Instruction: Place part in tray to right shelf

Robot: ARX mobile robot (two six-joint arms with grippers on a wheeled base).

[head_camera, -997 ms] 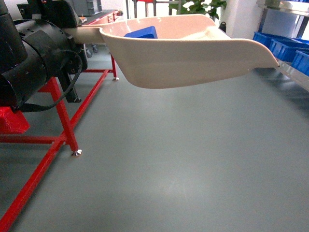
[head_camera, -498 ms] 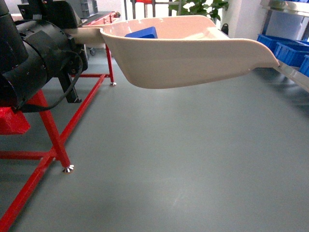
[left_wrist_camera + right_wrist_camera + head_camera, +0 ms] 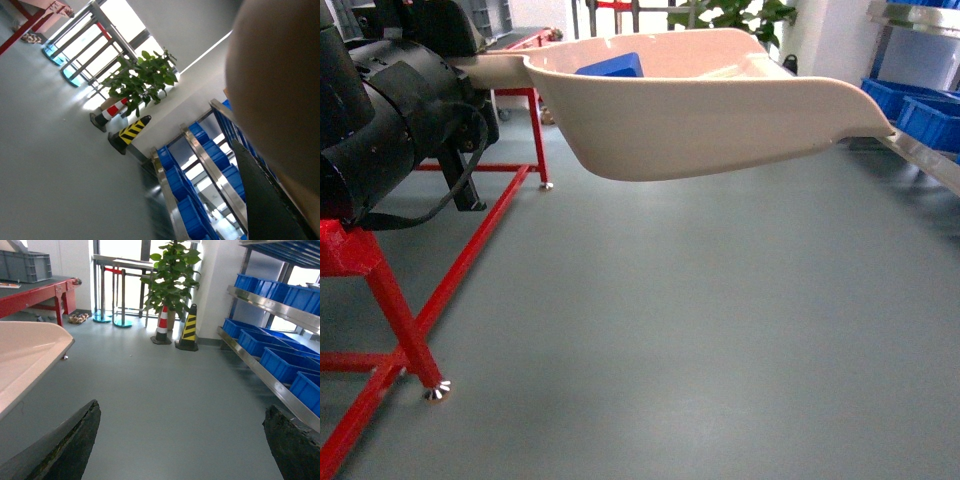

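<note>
I see the tray [image 3: 720, 110] held in the air by its handle on my left arm; I can't tell that claw's grip. The part [image 3: 612, 66] sits inside it. My right gripper [image 3: 180, 440] is spread wide, the right shelf [image 3: 270, 380] ahead.

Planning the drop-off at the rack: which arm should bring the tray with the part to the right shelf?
The left. The tray, with the part inside, extends from the left arm, though its hand is hidden. The tray's lip already points at the right shelf. The right hand is open and empty.
</note>
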